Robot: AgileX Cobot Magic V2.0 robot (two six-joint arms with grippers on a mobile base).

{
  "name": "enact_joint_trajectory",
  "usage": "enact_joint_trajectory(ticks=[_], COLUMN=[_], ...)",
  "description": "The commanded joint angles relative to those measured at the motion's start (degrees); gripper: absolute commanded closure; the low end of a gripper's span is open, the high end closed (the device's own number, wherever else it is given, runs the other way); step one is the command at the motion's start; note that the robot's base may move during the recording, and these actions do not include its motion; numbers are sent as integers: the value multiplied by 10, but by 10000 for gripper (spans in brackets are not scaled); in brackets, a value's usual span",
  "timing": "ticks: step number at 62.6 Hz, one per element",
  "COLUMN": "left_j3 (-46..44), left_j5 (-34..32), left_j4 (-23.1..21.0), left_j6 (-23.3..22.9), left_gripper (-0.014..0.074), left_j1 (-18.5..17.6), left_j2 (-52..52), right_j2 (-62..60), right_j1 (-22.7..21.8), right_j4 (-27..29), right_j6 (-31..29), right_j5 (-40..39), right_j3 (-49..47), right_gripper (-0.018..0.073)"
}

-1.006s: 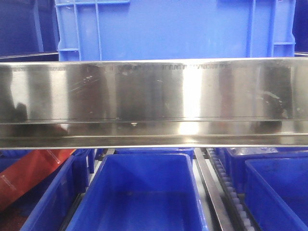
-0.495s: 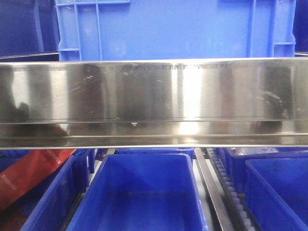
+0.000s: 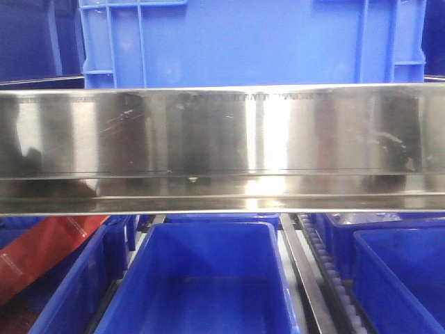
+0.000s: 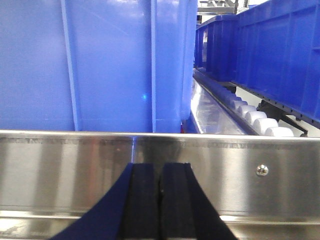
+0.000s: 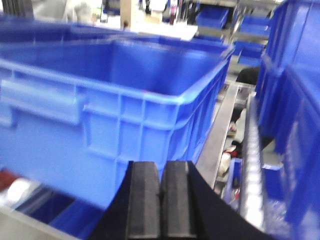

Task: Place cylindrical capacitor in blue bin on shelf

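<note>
Front view: a broad steel rail of the shelf (image 3: 222, 146) spans the frame, a blue bin (image 3: 201, 285) below it and a red packet (image 3: 42, 254) at lower left, its small print unreadable. No gripper or cylindrical capacitor is visible here.

Left wrist view: the left gripper (image 4: 161, 200) has its dark pads pressed together with nothing between them, facing the rail; white rollers (image 4: 255, 117) run ahead to its right.

Right wrist view, blurred: the right gripper (image 5: 160, 200) is likewise closed and empty, a blue crate (image 5: 115, 120) just ahead.

Bright; glare on shelf (image 3: 278, 139); right wrist blurred.
</note>
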Motion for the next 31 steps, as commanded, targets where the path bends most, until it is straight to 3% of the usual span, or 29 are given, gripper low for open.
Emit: enact_joint_trajectory(ticks=[1,14,31], left_j3=[-1,-1,-1], left_j5=[-11,-11,-11], left_j4=[1,1,1], left_j6=[-4,-4,-4], left_gripper=[707,707,707], left_j1=[-4,-4,-4], left_j2=[-3,-3,-3], right_j2=[-8,-63,-174], right_j1=[-34,-145,-202], right_j4=[-2,2,2], right_j6=[13,17,17], right_j5=[-37,-108,-145], right_j3=[4,90,255], right_gripper=[713,713,713])
